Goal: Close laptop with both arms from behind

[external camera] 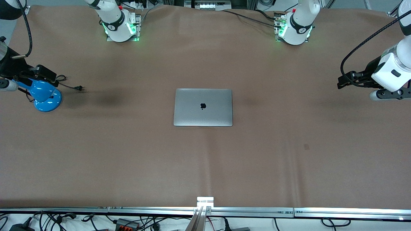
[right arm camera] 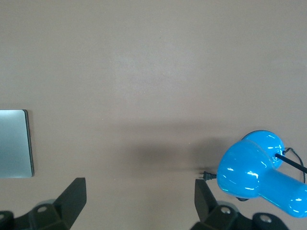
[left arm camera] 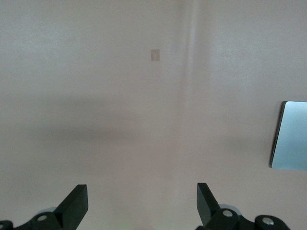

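Already the laptop (external camera: 203,107) is seen shut flat, lid down.
Left gripper (left arm camera: 142,203) and right gripper (right arm camera: 140,200) are held wide-fingered over the table ends, apparently parked clear.

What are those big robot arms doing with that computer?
Right now neither arm is touching it. The laptop lies shut flat in the middle of the brown table, its lid with the logo facing up. The left hand hangs open over the table toward the left arm's end. The right hand hangs open toward the right arm's end, above a blue lamp with its loose black cord. Both arms wait off to the sides.
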Available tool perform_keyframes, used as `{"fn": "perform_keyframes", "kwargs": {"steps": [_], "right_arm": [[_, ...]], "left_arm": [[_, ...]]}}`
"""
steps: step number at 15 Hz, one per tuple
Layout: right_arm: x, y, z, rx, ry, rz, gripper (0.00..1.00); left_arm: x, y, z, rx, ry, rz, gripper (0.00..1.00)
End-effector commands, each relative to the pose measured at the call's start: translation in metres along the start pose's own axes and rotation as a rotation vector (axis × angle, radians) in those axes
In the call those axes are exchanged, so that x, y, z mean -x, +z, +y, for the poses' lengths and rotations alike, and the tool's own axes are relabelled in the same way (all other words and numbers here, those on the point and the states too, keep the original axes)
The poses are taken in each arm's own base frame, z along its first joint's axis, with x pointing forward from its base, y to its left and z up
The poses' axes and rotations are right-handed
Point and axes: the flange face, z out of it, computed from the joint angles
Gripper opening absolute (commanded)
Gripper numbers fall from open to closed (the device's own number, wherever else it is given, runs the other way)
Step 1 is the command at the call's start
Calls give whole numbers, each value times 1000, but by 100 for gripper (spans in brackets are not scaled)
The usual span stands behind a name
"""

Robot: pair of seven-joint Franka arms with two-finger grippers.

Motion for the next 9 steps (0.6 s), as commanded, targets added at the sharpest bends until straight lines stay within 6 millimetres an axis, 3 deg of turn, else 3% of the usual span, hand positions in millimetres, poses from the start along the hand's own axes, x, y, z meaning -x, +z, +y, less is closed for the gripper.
{"fn": "perform_keyframes", "kwargs": {"steps": [1,9], "right_arm": [[7,-2,-1,24,-28,15,100],[9,-10,3,22,-27,23,100]], "left_arm": [[7,-6,2,-20,-5,1,100],[6,-5,2,-20,-5,-1,100]]}}
